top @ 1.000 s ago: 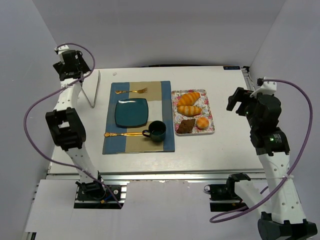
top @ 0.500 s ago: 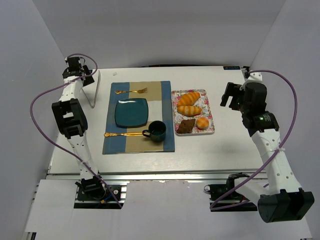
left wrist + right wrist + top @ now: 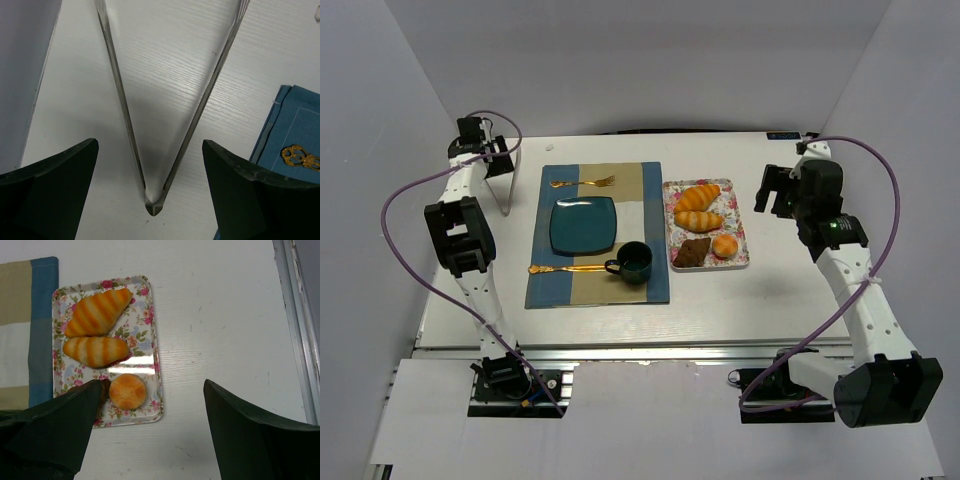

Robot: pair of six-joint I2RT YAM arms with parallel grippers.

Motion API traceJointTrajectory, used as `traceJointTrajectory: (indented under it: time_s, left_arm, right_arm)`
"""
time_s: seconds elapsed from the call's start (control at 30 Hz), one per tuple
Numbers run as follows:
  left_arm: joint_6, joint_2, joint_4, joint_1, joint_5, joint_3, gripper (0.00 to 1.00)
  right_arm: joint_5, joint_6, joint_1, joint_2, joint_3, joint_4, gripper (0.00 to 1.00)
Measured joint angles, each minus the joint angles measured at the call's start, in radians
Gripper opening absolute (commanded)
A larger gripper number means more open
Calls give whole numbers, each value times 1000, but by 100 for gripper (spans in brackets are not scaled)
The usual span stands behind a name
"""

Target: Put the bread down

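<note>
Overhead, on my white table (image 3: pixel 770 290), the floral tray (image 3: pixel 745 250) at three o'clock of the blue plate (image 3: pixel 583 225) holds the bread (image 3: pixel 699 220), untouched. My right gripper (image 3: pixel 772 192) hangs spread at the tray's three o'clock. My left gripper (image 3: pixel 150 150), spread wide, hovers over the tongs (image 3: pixel 154 204) at the plate's ten o'clock. Fetching the tongs looks to be the step in hand; next, descend and squeeze them.

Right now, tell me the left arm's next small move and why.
Probably lower the left gripper and close it on the metal tongs: its jaws stand open, the tongs' hinged end lies between them, and the bread rolls sit untouched on the floral tray.
</note>
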Motion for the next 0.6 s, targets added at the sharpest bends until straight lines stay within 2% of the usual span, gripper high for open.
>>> traceJointTrajectory:
  time_s: [0.6]
  left_arm:
    - [44, 39, -17, 0, 79, -38, 93]
  right_arm:
    - [-40, -5, 0, 24, 0, 26, 89]
